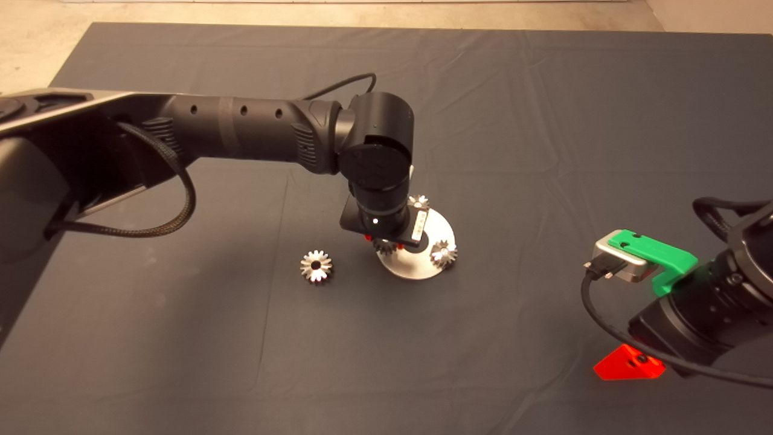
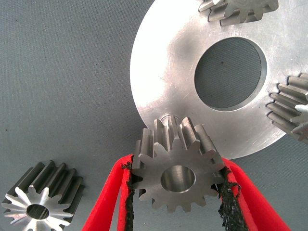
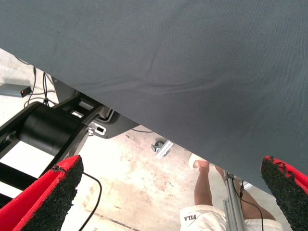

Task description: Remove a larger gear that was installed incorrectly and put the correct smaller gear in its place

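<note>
Right now the left gripper (image 2: 175, 192) has its two red fingers (image 2: 111, 192) closed onto the smaller gear (image 2: 177, 169), the black pads pressing on opposite sides of its toothed rim. That gear is dull grey with a pale flat face and a round centre hole; in the left wrist view the face looks toward the camera, so its axis runs up along the gripper, roughly square to the mat (image 1: 543, 121). It sits at the edge of the round silver plate (image 2: 163, 82), over a small peg or hole just showing behind its teeth; whether it is seated there I cannot tell. Two more gears (image 2: 240, 8) stand at other spots on the plate's rim, around its large central opening.

Well off the plate, the larger gear (image 1: 316, 266) lies on the mat, bright, with star-like teeth and its dark centre hole facing up.

From the picture's left the left arm reaches in level, its wrist bent straight down over the plate. At the lower right edge the right gripper (image 3: 168, 192) waits, its fingers spread wide and holding nothing; beyond the mat its view shows a person's leg (image 3: 204, 185).
</note>
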`<state>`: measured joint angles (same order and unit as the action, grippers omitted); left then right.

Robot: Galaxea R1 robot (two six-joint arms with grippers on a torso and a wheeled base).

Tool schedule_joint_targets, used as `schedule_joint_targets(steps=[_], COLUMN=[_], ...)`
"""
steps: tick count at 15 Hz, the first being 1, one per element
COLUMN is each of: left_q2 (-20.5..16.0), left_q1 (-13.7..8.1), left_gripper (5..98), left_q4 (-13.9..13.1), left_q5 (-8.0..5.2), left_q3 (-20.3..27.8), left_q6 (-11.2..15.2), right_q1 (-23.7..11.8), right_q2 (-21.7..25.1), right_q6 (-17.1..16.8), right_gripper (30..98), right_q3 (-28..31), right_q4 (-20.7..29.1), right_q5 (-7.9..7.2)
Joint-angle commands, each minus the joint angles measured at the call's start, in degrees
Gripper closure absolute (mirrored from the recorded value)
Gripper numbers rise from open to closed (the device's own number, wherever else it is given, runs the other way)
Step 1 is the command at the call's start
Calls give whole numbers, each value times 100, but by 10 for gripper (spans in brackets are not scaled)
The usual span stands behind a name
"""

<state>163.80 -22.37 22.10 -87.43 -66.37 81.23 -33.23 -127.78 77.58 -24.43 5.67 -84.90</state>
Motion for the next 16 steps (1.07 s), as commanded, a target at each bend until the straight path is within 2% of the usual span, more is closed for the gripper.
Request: schedule_joint_targets(steps=[1,5,10,16], left_q2=[-10,-10,-10,-10], left_q1=[-75,-75,-75,-75], left_gripper=[682,683,682,682], left_q4=[49,57,75,75], left_q5=[-292,-292,-362,-354], left_q3=[64,55,55,55], left_q6=[34,34,34,34], right_q1=[-140,-140,-140,-140], right_q2=[20,20,20,20], right_q6=[-33,-33,-33,-33], right_gripper=[308,308,308,308], right_q3=[18,18,18,18], right_q4=[198,198,198,198], right_q5=[17,17,17,17])
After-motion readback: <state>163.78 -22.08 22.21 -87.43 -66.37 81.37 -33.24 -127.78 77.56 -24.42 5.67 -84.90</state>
